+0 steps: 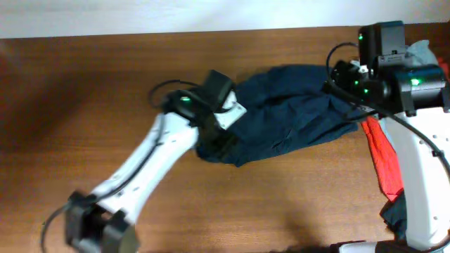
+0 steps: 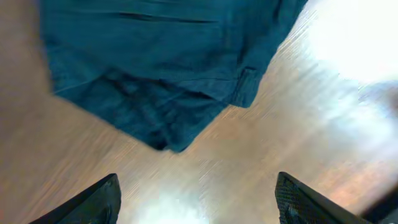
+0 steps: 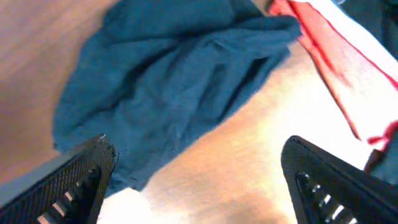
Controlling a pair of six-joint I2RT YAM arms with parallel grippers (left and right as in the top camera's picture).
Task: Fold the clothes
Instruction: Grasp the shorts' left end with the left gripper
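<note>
The dark navy shorts [image 1: 288, 116] lie crumpled on the wooden table between my two arms. In the left wrist view the shorts [image 2: 161, 68] fill the upper part, a hem corner hanging down. My left gripper [image 2: 196, 199] is open and empty above bare wood just short of the cloth; overhead it sits at the shorts' left edge [image 1: 219, 130]. In the right wrist view the shorts [image 3: 174, 87] lie bunched ahead. My right gripper [image 3: 199, 186] is open and empty over the table; overhead it is hidden under its arm near the shorts' right end.
A red garment [image 1: 383, 158] lies at the right under my right arm and shows in the right wrist view [image 3: 329, 56]. A light grey cloth [image 1: 425, 53] and a dark cloth [image 1: 397, 211] lie at the right edge. The table's back edge [image 1: 176, 31] meets a white wall.
</note>
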